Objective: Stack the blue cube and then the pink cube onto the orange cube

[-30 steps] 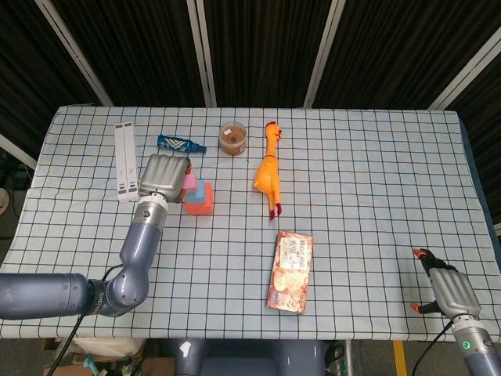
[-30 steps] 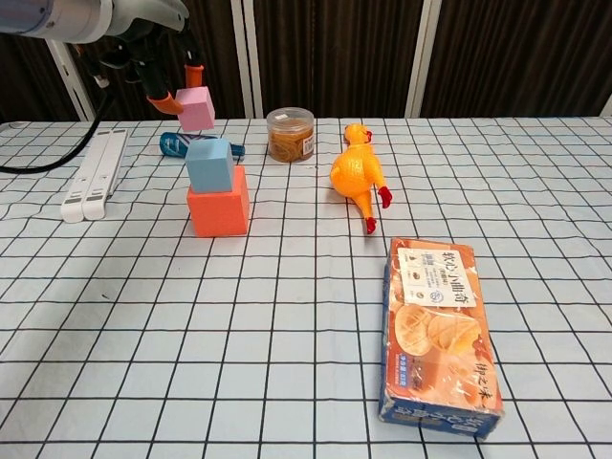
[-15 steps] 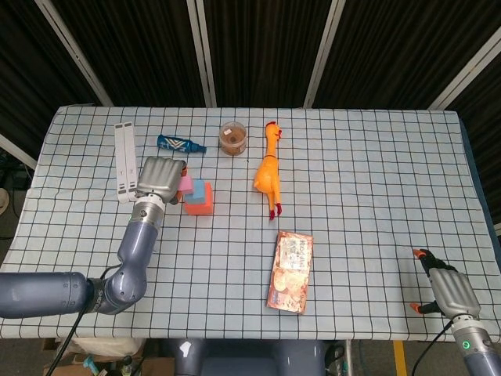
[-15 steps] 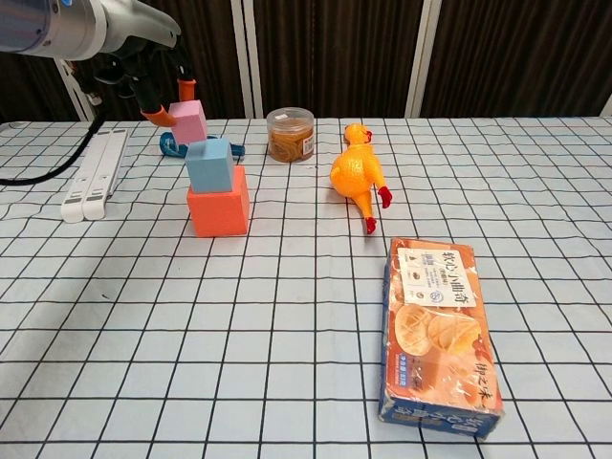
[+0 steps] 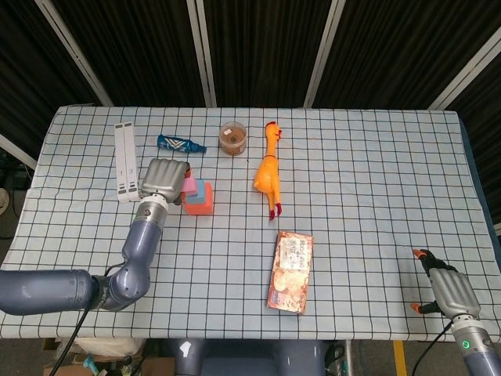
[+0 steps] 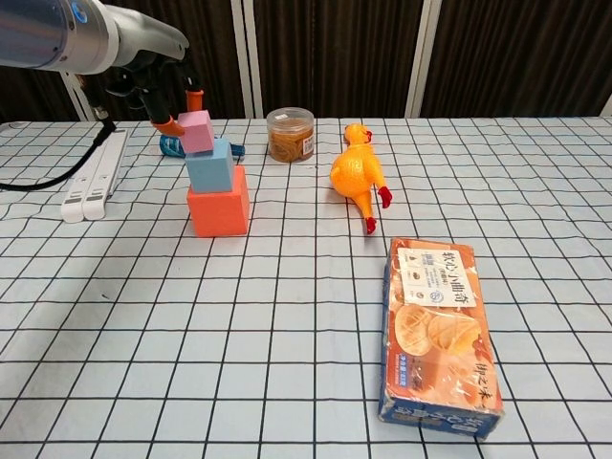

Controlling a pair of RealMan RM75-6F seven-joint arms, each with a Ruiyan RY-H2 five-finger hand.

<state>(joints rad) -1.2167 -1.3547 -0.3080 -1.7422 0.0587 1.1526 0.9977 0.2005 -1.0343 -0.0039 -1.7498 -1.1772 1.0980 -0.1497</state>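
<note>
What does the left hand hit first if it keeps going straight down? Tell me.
Probably the small blue cube on the larger orange cube: the left hand holds the small pink cube right above it, seemingly touching.

The left robot hand (image 6: 177, 100) has brought the pink cube (image 6: 197, 132) down onto the blue cube (image 6: 211, 164).

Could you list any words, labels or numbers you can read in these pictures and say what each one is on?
Snack box: Chinese characters on the lid beside a picture of round cookies; too blurred to read for certain.
Jar: has a label, too small to read.
Blue packet: white markings, unreadable.
Cubes, rubber chicken, white bars: no text visible.
</note>
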